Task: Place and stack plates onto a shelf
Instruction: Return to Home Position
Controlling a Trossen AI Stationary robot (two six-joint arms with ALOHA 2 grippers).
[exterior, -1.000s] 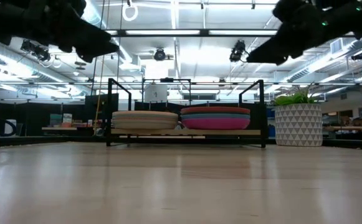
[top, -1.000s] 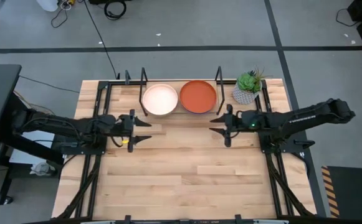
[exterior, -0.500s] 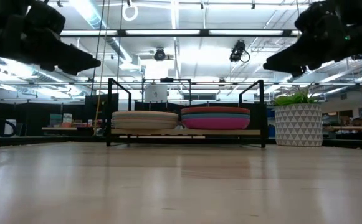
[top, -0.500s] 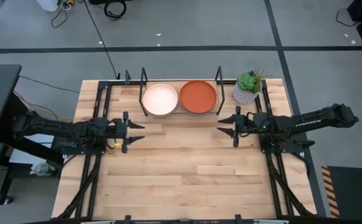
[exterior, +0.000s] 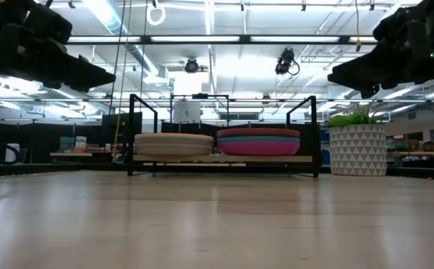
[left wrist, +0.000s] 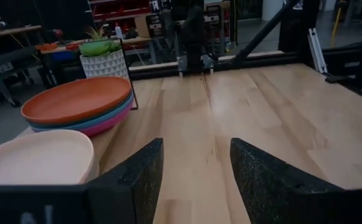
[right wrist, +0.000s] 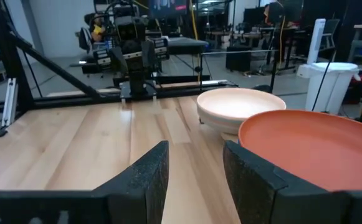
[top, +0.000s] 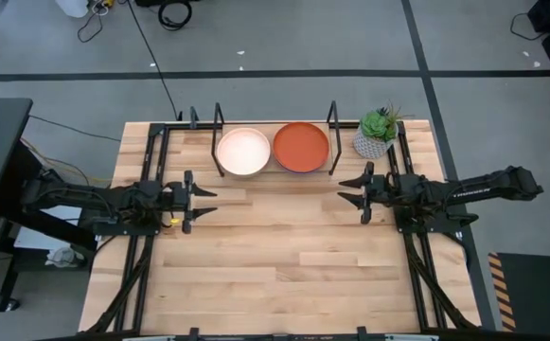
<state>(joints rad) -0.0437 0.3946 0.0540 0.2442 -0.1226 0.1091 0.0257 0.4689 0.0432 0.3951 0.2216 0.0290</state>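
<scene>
The shelf (exterior: pixel 224 158) stands at the far edge of the table (top: pixel 284 256), carrying two stacks of plates side by side. The left stack (exterior: pixel 173 143) is topped by the cream plate (top: pixel 243 152). The right stack (exterior: pixel 258 141) is topped by the orange plate (top: pixel 301 147), with teal, blue and pink rims showing beneath it. A potted plant (top: pixel 377 133) sits just right of the shelf. The left gripper (top: pixel 208 199) hangs above the table on the left, nearer than the shelf, fingers spread and empty. The right gripper (top: pixel 343 190) hangs opposite on the right, likewise spread and empty.
</scene>
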